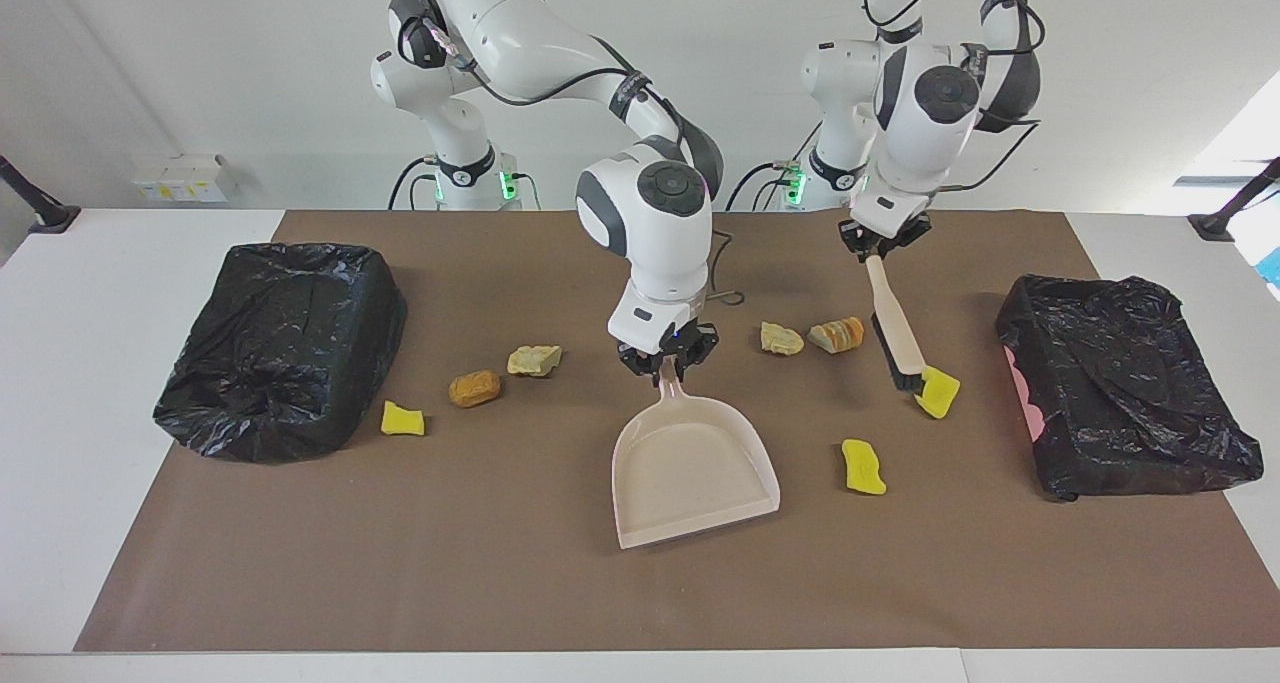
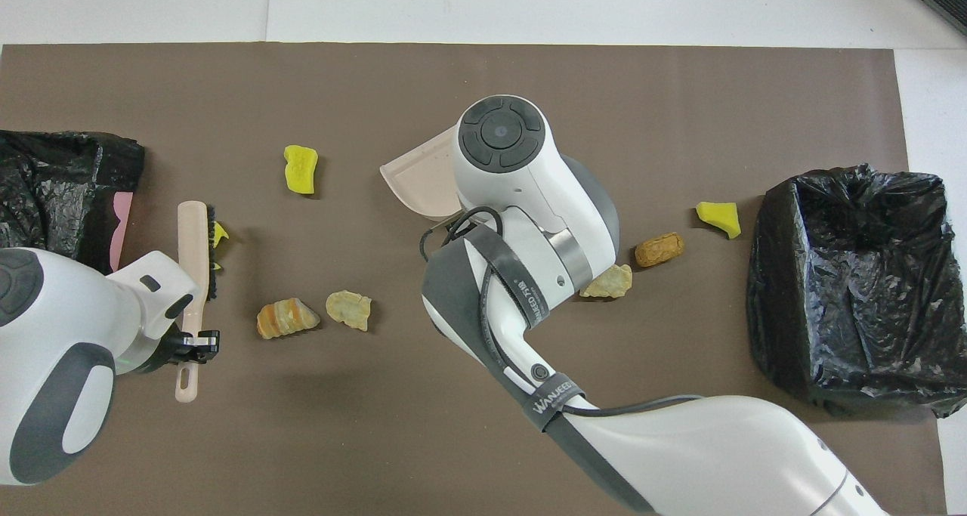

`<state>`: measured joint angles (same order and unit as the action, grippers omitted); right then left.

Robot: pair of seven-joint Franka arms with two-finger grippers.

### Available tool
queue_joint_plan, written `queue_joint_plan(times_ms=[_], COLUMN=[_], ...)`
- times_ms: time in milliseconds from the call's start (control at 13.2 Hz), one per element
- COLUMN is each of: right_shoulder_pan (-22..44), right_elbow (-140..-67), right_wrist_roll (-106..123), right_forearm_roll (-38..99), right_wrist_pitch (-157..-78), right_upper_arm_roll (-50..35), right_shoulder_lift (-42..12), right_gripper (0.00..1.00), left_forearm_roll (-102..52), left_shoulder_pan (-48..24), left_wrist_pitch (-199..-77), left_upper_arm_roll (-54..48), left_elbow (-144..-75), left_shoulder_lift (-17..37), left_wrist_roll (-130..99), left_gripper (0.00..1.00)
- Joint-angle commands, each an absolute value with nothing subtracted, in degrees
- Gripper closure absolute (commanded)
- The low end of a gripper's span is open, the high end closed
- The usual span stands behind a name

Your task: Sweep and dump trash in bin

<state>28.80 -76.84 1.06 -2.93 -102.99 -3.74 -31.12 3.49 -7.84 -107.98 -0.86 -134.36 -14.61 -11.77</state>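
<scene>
Here, in the facing view, the sweeping has only begun: the left gripper [image 1: 884, 244] is clamped on the handle of the brush [image 1: 893, 323], whose bristle end hovers above a yellow sponge scrap [image 1: 938, 391] lying toward the left arm's end of the bench, while the right gripper [image 1: 667, 358] is closed on the handle of the dustpan [image 1: 693, 471], which sits empty mid-bench with its mouth slanted toward the left arm's end. Judging from this, the next move calls for dragging that scrap along the brown mat [image 1: 500, 563] into the pan's mouth, with the pan edge held flat on the mat. Another yellow scrap [image 1: 863, 466] lies between brush and pan and could be gathered on the way; two bread-like chunks [image 1: 812, 337] sit nearer the robots. Three more scraps [image 1: 472, 381] lie toward the right arm's end, beside a black-lined bin [image 1: 285, 348]; a second bin [image 1: 1125, 388] stands just beside the scrap under the brush. In the overhead view, the brush [image 2: 195, 251] covers most of that scrap [image 2: 219, 235], the right arm hides part of the dustpan [image 2: 421, 187], and the bread chunks [image 2: 311, 313] lie beside the sweep path, so they may be knocked if the stroke swings wide
</scene>
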Motion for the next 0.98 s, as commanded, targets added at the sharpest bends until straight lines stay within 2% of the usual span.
queue_joint_plan(times_ms=[0, 302, 679, 906], right_shoulder_pan=[28.3, 28.5, 28.0, 28.7], right_elbow=[-82.0, -89.5, -96.4, -98.9], right_wrist_roll=[16.6, 34.4, 55.5, 56.8], right_forearm_roll=[-1.4, -1.4, -1.7, -2.6], right_wrist_pitch=[-102.0, -103.9, -111.1, -112.1], right_upper_arm_roll=[-4.9, -4.9, -4.8, -4.8], right_shoulder_lift=[-27.3, -23.6, -21.0, -19.7], right_gripper=[1.00, 1.00, 1.00, 1.00], left_forearm_roll=[4.7, 4.6, 2.8, -2.5], left_shoulder_pan=[-7.9, -8.5, -13.3, -15.8], left_wrist_pitch=[-107.9, -107.5, -108.9, -109.2], left_upper_arm_roll=[-1.1, -1.5, -1.8, -2.0], left_elbow=[-139.9, -147.1, -152.3, -152.1], left_shoulder_lift=[-18.9, -25.2, -25.2, -25.0], left_wrist_roll=[-14.0, -20.9, -32.1, -35.9], left_gripper=[1.00, 1.00, 1.00, 1.00])
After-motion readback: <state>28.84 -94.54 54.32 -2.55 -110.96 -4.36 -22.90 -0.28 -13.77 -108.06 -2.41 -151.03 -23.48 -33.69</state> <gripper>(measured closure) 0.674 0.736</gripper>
